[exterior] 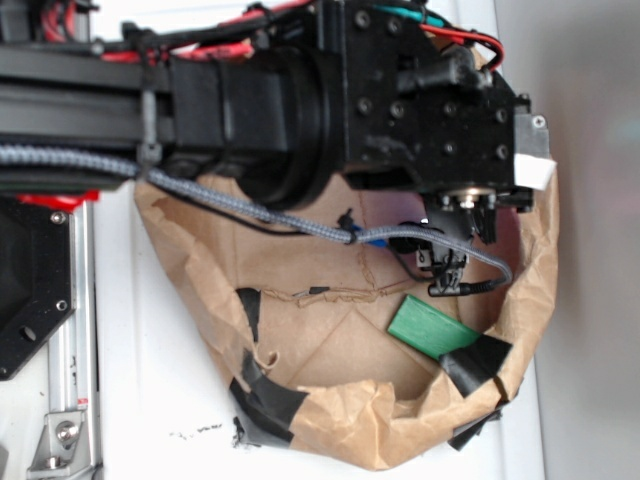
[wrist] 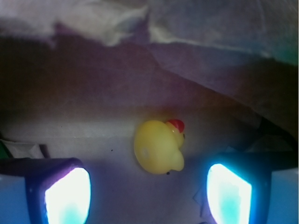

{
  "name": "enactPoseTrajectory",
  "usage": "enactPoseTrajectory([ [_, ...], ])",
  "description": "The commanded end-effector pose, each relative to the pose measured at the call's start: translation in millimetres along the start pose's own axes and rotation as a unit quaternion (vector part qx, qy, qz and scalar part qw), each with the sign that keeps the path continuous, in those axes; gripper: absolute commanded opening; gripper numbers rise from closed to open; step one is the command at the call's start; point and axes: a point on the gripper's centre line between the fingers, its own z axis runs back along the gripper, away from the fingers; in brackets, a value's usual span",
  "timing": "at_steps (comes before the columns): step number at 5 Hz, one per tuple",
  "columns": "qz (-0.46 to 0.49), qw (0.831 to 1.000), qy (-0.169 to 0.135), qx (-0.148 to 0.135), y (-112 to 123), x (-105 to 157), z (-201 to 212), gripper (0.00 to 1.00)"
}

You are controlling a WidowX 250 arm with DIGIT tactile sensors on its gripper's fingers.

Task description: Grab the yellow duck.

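In the wrist view the yellow duck (wrist: 159,147) lies on its side on the paper floor, its red-orange beak pointing up right. My gripper (wrist: 148,193) is open; its two glowing pads (wrist: 67,196) stand wide apart, with the duck just ahead of the gap between them, touching neither. In the exterior view the arm and gripper body (exterior: 440,120) hang over the right part of the brown paper bowl (exterior: 400,425), and the duck is hidden beneath them.
A flat green block (exterior: 430,325) lies inside the paper bowl near its right wall. Black tape patches (exterior: 265,405) hold the crumpled rim. A grey braided cable (exterior: 250,210) crosses the bowl. Crumpled paper wall (wrist: 210,51) rises behind the duck.
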Motion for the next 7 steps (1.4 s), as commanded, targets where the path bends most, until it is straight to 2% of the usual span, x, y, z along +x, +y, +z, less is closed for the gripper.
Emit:
enactPoseTrajectory([
  [1, -0.017, 0.999, -0.041, 0.01, -6.8, 22.4, 7.3, 1.0],
  [4, -0.014, 1.0, -0.026, 0.009, -5.1, 19.7, -4.3, 1.0],
  [6, -0.013, 1.0, -0.004, 0.024, 2.3, 15.6, -23.7, 1.0],
  [7, -0.005, 0.999, 0.017, 0.031, 8.0, 11.7, -38.0, 1.0],
])
